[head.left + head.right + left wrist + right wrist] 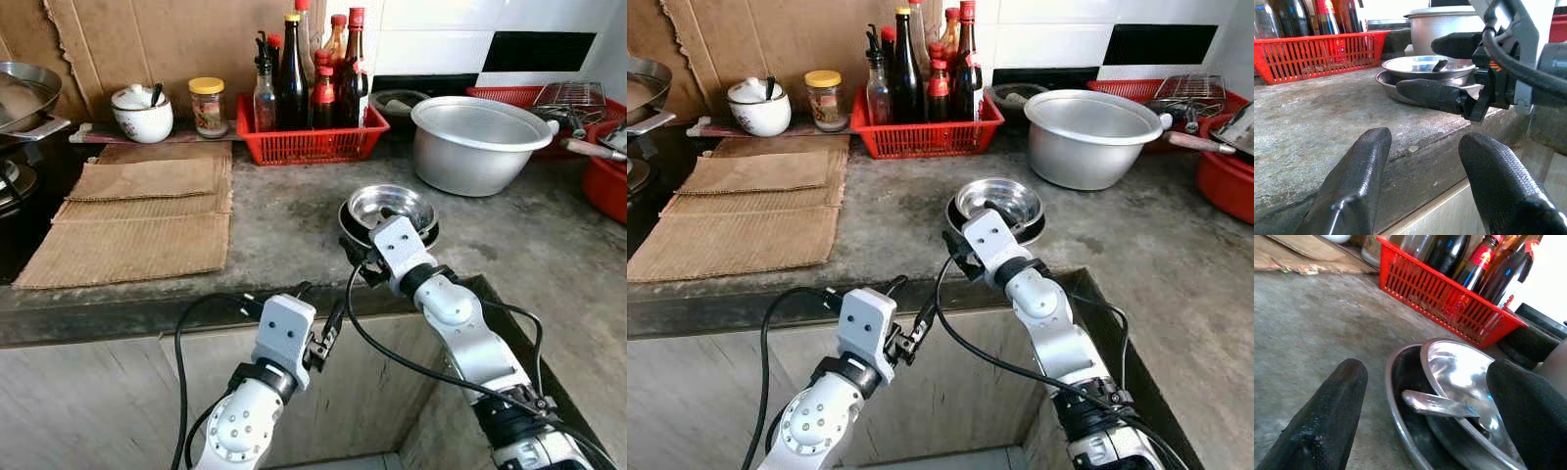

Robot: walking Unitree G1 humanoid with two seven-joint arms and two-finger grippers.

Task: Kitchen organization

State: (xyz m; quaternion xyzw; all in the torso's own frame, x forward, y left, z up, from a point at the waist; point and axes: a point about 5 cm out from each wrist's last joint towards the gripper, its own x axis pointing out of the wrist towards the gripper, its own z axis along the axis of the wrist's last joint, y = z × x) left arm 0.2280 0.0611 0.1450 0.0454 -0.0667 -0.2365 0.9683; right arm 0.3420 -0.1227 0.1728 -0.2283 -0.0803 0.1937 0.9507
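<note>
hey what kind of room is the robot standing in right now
Most likely a home kitchen: a stone counter holds a red basket of sauce bottles, a big metal pot and stacked steel bowls, with a wok at the left.

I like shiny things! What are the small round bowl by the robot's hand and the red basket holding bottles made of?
The small round bowl looks like polished steel: it mirrors light. The red slotted basket looks like moulded plastic, matte, with thin even ribs.

Right gripper point(1425, 396) reaches forward with fingers spread; left gripper point(1420, 181) hangs lower, fingers apart.
</note>
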